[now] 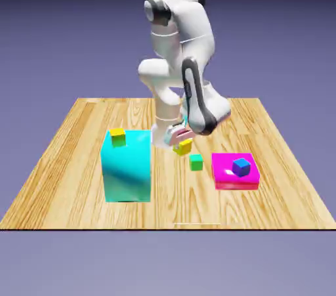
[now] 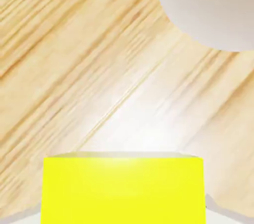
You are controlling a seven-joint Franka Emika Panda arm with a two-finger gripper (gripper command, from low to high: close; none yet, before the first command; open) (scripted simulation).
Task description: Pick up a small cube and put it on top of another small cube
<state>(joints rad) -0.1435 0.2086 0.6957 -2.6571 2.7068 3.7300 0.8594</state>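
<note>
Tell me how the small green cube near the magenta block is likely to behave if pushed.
The small green cube would probably slide rather than roll, since its faces are flat. It seems unlikely to tip, being about as wide as it is tall. It looks stiff, with straight edges and no sag.

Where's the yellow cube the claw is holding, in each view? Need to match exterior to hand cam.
Exterior view: yellow cube right of the cyan block, left of and a bit above the green cube, at the end of the arm.
Hand view: bottom middle, large, cut off by the bottom edge, between the fingertips.
Shared landmark: the wooden tabletop, whose grain fills much of the hand view.
</note>
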